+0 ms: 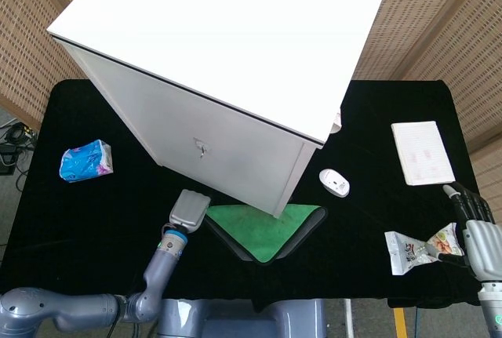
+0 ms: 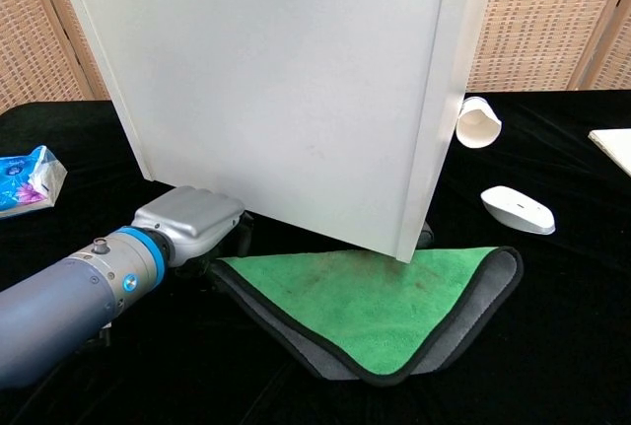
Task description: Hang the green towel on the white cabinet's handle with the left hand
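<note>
Head view: the towel [image 1: 263, 227] lies flat on the black counter [image 1: 94, 220] as a folded triangle, its tip pointing toward 6 o'clock and its long edge running 9 to 3 under the cabinet's [image 1: 227, 56] near corner, which hides part of it. The handle [image 1: 201, 149] shows small on the cabinet front. The left robot hand [image 1: 189, 209] sits at the towel's 9 o'clock corner; its fingers are hidden, so I cannot tell its grip. At 4 o'clock the right robot hand [image 1: 472, 232] rests with fingers apart beside a wrapper [image 1: 412, 250].

Chest view: the left robot hand [image 2: 192, 222] touches the towel's [image 2: 375, 302] left corner, fingers out of sight; the cabinet [image 2: 286, 80] covers the towel's far edge.
</note>
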{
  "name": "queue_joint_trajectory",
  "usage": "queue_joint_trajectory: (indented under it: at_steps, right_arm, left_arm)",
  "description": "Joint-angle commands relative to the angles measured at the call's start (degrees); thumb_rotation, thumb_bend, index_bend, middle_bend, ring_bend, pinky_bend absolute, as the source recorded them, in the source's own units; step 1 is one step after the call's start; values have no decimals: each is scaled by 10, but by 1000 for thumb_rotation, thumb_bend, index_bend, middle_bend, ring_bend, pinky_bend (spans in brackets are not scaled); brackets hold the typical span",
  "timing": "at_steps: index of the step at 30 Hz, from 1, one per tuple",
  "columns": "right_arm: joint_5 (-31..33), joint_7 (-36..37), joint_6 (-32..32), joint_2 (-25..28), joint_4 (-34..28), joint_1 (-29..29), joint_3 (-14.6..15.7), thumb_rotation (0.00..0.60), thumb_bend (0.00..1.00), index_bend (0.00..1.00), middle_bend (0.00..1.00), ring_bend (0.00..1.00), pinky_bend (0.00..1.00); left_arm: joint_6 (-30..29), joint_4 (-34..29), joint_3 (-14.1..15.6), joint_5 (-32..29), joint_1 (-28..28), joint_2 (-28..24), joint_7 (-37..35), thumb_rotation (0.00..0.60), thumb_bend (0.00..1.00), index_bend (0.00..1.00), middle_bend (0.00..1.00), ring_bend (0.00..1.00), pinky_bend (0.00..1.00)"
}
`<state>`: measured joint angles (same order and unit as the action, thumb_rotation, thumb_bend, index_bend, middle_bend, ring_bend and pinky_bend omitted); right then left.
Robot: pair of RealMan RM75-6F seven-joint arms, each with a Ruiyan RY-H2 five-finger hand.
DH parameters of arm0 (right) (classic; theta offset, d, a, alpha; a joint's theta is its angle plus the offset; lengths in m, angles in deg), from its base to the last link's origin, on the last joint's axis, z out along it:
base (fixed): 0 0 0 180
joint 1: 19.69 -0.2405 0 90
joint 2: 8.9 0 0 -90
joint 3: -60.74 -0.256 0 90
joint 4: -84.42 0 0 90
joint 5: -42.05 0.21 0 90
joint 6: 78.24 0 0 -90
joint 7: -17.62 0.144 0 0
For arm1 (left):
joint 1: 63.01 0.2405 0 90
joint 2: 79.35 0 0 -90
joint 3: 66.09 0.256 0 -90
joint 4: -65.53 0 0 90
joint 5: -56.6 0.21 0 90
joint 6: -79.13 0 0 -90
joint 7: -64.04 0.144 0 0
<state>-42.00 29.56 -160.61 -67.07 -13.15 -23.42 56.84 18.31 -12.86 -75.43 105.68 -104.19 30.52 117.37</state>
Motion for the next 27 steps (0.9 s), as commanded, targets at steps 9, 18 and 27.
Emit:
queue_joint_trajectory:
  at_steps: [9,18,27]
  right_arm:
    - [2,12,-3,2,2,2,-2,600,116,0,0,0,0]
    - [5,19,-1,3,4,1,-4,600,116,0,0,0,0]
    - [5,19,-1,4,2,2,-4,600,116,0,0,0,0]
  left_arm:
    - [-4,32,9,-8,-13,24,7,600,243,423,923,791,691]
    - [-5,39,13,-17,-19,31,18,600,264,427,923,791,692]
    - [-18,40,23,-3,-18,31,17,600,548,501,923,791,692]
